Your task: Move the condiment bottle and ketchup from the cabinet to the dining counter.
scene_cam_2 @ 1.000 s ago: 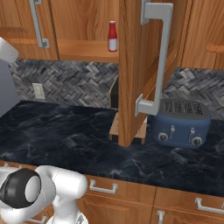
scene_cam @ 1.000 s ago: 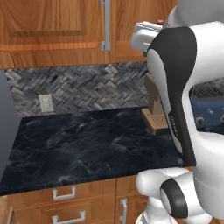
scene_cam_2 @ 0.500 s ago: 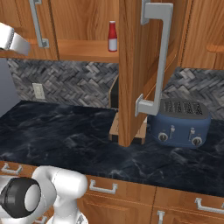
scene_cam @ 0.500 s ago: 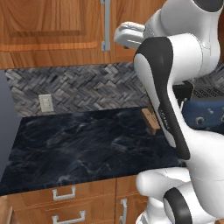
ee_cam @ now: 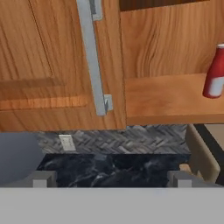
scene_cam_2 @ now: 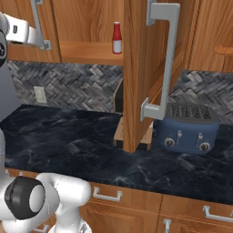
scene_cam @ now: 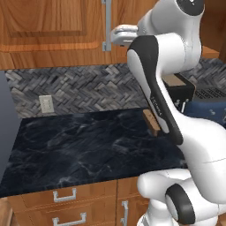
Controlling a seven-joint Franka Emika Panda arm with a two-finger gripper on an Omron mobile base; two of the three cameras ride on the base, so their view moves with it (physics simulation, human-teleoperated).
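Gripper (ee_cam: 109,179), jaws apart and empty, faced the closed cabinet (ee_cam: 52,65) door; ketchup (ee_cam: 215,72) stood upright on the shelf, off to its right.

No words, brands or numbers can be read anywhere here except FRANKA on the robot's arm. The red bottle (scene_cam_2: 117,38) on the cabinet shelf (scene_cam_2: 91,51) carries only a blank pale band.

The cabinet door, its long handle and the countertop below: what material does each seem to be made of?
The cabinet door looks like warm-brown wood with a smooth finish; grain lines run along it. Its handle looks like brushed grey metal, matte and even in colour, though painted plastic cannot be excluded. The countertop looks like polished black marble or similar stone, with pale veins and a soft sheen.
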